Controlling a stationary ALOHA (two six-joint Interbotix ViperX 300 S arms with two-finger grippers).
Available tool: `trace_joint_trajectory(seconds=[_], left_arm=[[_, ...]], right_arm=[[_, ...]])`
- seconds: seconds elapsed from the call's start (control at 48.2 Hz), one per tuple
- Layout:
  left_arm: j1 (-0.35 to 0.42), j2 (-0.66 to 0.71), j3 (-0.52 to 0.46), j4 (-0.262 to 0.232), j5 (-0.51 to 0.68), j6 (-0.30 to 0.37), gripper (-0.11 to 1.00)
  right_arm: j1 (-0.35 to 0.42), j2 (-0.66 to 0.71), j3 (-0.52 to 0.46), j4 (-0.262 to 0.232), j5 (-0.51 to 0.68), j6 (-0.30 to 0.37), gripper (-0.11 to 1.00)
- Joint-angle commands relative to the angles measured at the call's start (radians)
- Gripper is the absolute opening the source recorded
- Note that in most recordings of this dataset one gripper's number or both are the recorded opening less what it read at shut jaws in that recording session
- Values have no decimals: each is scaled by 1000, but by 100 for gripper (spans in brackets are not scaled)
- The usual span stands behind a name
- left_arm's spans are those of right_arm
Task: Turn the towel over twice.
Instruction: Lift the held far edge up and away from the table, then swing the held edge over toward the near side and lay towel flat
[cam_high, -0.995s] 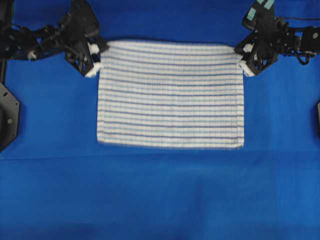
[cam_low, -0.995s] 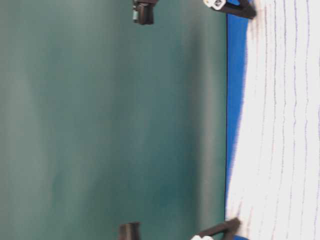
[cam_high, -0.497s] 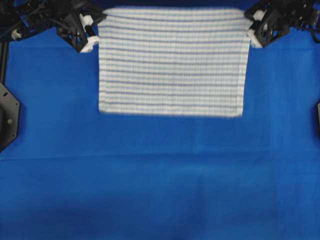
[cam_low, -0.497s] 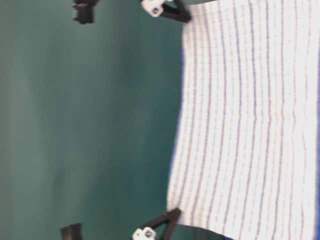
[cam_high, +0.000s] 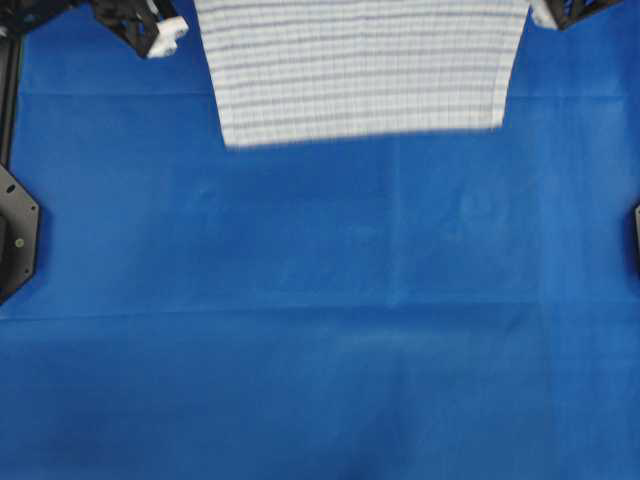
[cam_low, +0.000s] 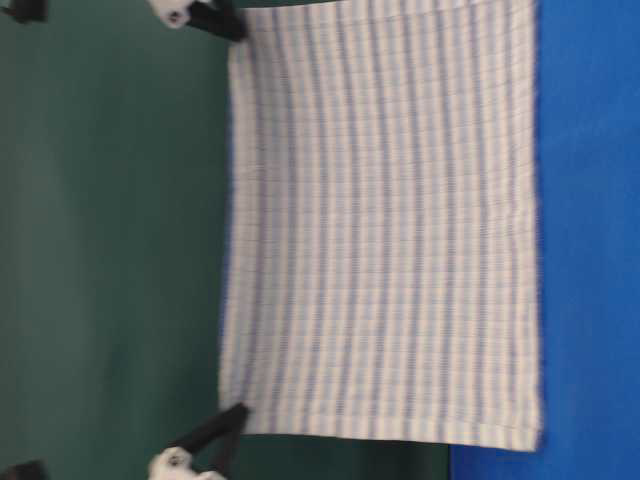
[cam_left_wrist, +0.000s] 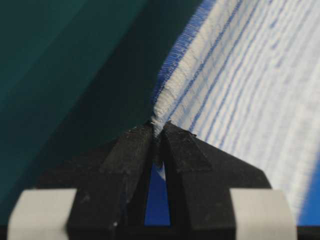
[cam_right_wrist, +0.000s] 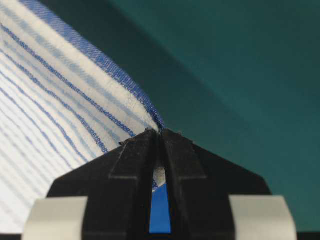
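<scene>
The towel (cam_high: 360, 70), white with thin blue stripes, hangs spread flat by its two upper corners at the far edge of the overhead view. My left gripper (cam_high: 168, 30) is shut on its left upper corner, and the left wrist view shows cloth pinched between the tips of my left gripper (cam_left_wrist: 157, 131). My right gripper (cam_high: 548, 12) is shut on the right upper corner; the right wrist view shows the hem caught at the tips of my right gripper (cam_right_wrist: 160, 132). At table level the towel (cam_low: 390, 220) hangs taut between black fingers (cam_low: 222, 22). Its lower edge hangs free.
The plain blue sheet (cam_high: 320, 330) covers the table below and in front of the towel. A black mount (cam_high: 15, 235) sits at the left edge, another (cam_high: 636, 235) at the right edge. A green backdrop (cam_low: 100, 240) stands behind the towel.
Both grippers have risen and drawn toward the far side, holding the towel's corners. The towel has gone from lying flat on the sheet to hanging upright.
</scene>
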Motion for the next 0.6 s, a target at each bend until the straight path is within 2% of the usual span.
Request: trace_joint_trajectory(seconds=[0.0,0.145,0.29,0.58], left_arm=[[5,-60,-48,0,48,0,5],[3,-123,-49,0,112,0,5],[-31,-173,-15,0,158,-8,5],[-224,-184,117,0,192,-15,5]], right_arm=[[6,-44,-35,-5,9,-2,8],[52,-92,-29,-2,21,5,8],[132,-129,-6,8,48,18,8],[348,-130,83,58,146,46,8]])
